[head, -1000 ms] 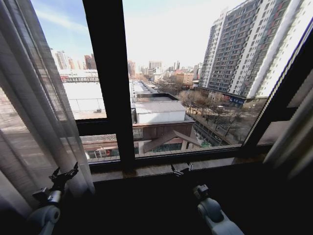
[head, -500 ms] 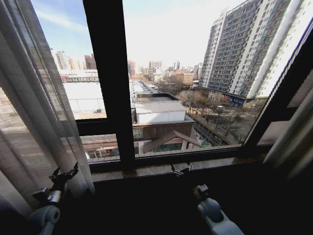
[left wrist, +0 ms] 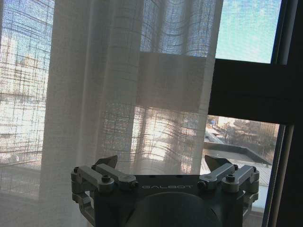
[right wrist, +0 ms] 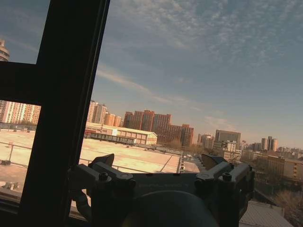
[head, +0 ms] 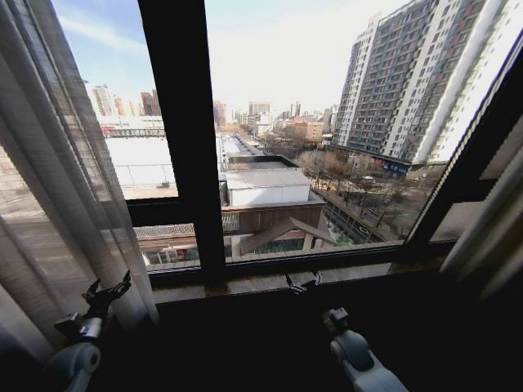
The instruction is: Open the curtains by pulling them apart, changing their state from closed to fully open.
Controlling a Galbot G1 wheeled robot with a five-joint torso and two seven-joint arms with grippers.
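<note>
In the head view, the curtains [head: 57,204] hang gathered at the left edge of the window, with another fold [head: 490,237] bunched at the far right; the black window frame [head: 180,139] and glass between them stand uncovered. The left gripper [head: 110,290], fingers spread and empty, sits low just beside the left panel. The right gripper [head: 302,282], fingers apart, points at the sill [head: 245,283].

In the left wrist view, the left gripper [left wrist: 161,163] faces the sheer pleats [left wrist: 118,80] with splayed fingers holding nothing.

In the right wrist view, the right gripper [right wrist: 158,163] is spread wide before bare glass and the frame [right wrist: 61,104].
</note>
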